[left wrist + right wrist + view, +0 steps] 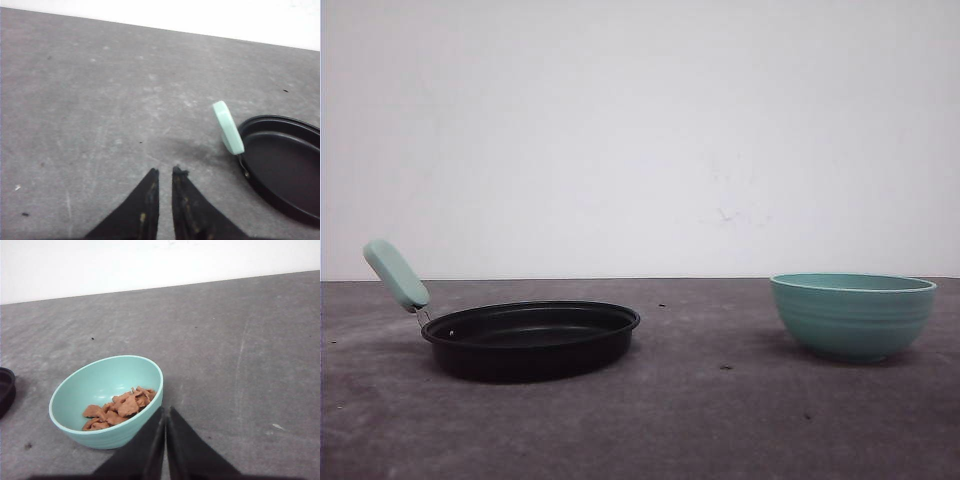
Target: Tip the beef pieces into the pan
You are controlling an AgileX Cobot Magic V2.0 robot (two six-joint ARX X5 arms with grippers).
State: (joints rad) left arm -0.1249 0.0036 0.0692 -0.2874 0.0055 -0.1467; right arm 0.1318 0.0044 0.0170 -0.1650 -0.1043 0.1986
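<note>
Broadly, by descending size:
Table (700,420): grey, scuffed surface carrying every item; a white wall stands behind it.
Pan (530,340): round, shallow and black, with nothing inside it; in the left wrist view it lies just ahead of the left gripper and off to one side, resting flat on the table.
Bowl (107,400): ribbed teal-green vessel, upright, well apart from the pan; in the right wrist view it sits immediately ahead of the right gripper, its wall near the fingertips, though contact cannot be judged.
Left gripper (165,173): two dark fingers drawn nearly together with only a narrow slit between the tips, holding nothing, poised over bare table.
Right gripper (164,410): dark fingers pressed tip to tip, nothing between them, beside the bowl's outer wall.
Pan handle (228,127): short, rounded, mint-green, angled upward from the rim on the side of the pan nearer the left gripper.
Beef pieces (119,407): reddish-brown irregular chunks in a low heap inside the bowl, banked against the wall closest to the right gripper.
</note>
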